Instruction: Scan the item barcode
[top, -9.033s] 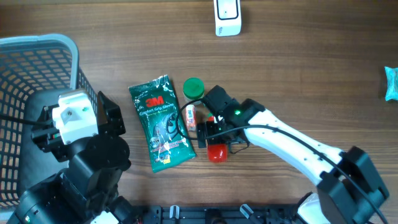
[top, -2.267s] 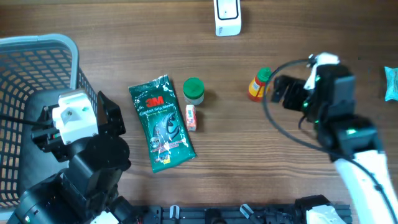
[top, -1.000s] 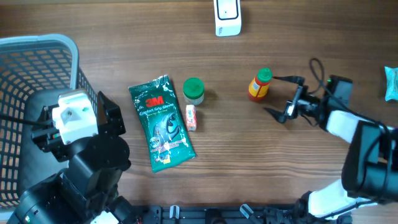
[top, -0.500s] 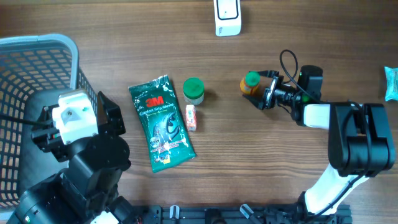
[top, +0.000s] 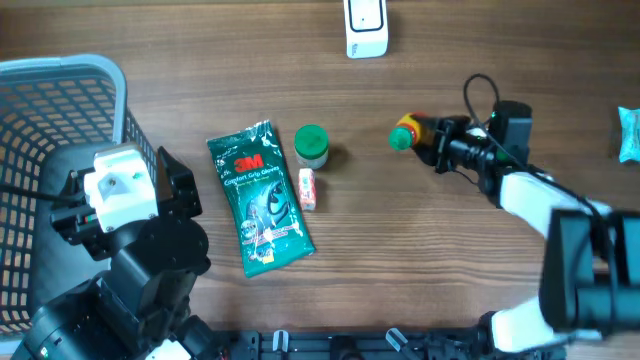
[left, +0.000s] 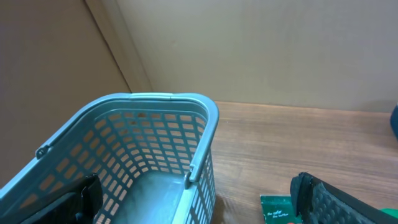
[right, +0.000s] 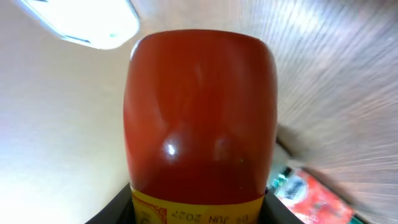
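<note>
wood tabletop (top: 200, 60); bottle (top: 414, 130) horizontal, cap (top: 402, 138) toward jar (top: 311, 145)

Your 2 arms. Left arm (top: 140, 250): near left, left gripper (left: 196, 186) jaws spread wide. Right arm (top: 530, 195): stretched leftward, right gripper (top: 432, 142) clamped on bottle (top: 408, 133).

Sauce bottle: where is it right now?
Overhead, right of centre: the sauce bottle sits in the right gripper, right of the green-lidded jar, in front of the white scanner.
</note>
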